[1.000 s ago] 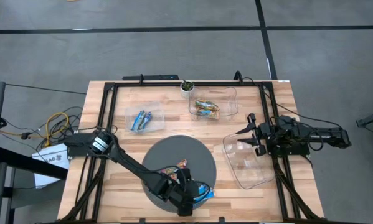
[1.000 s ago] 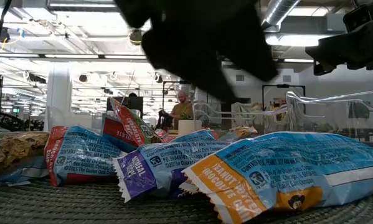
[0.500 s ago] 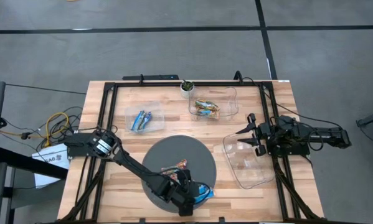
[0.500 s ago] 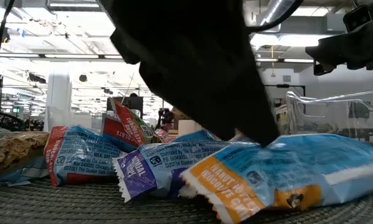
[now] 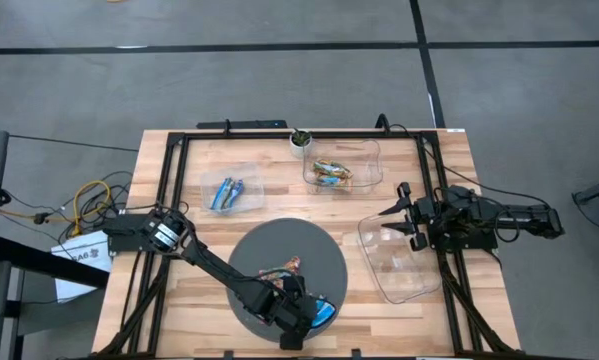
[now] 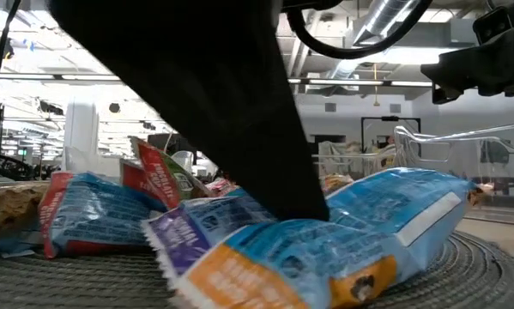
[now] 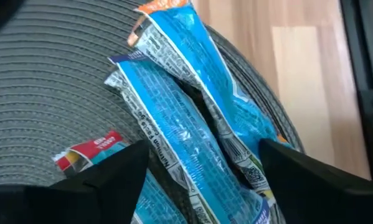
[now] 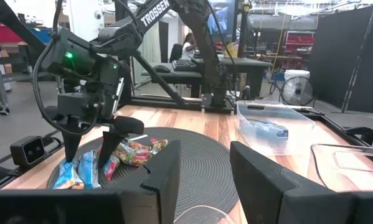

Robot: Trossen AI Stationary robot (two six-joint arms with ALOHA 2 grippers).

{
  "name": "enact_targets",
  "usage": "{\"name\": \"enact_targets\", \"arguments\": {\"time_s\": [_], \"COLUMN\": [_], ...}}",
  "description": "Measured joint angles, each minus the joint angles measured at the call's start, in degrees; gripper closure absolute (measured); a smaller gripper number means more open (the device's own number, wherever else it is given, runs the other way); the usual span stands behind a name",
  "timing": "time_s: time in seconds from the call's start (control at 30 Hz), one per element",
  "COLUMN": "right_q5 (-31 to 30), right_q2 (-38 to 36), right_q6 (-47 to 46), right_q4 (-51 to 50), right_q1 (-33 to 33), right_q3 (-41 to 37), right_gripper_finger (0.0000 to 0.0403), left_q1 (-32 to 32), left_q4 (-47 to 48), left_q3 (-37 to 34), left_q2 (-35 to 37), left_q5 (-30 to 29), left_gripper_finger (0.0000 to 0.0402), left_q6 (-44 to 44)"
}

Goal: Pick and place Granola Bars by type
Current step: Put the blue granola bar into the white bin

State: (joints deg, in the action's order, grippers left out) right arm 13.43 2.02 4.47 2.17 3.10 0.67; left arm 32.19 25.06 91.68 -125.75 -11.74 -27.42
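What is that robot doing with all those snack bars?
It is sorting granola bars by kind. The left gripper is down on the round grey mat, open around a blue bar. Some bars already lie in two clear bins at the back. The right gripper waits, open, over an empty bin.

"TROSSEN" in white letters on left arm [image 8: 150, 18]; bar wrapper print partly readable.

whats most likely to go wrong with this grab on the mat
The left pincer straddles two overlapping blue granola bars, so it may lift both, or drop one off the grey mat edge close by. The right pincer waits over the clear bin.
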Motion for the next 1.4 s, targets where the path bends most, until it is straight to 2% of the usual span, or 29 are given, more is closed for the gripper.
{"name": "enact_targets", "arguments": {"time_s": [0.27,0.9,1.4], "right_q5": [0.00,0.00,0.00], "right_q2": [0.00,0.00,0.00], "right_q6": [0.00,0.00,0.00], "right_q4": [0.00,-0.01,-0.01], "right_q1": [0.01,0.01,0.00], "right_q3": [0.00,0.00,0.00], "right_gripper_finger": [0.0270,0.0269,0.0269], "left_q1": [0.02,-0.59,-0.84], "left_q4": [0.08,0.15,0.88], "left_q3": [0.00,-0.02,1.18], "left_q2": [0.00,0.00,0.00], "left_q5": [3.61,3.54,2.24], "left_gripper_finger": [0.0171,0.0313,0.0383], "left_q6": [0.77,2.19,2.74]}}
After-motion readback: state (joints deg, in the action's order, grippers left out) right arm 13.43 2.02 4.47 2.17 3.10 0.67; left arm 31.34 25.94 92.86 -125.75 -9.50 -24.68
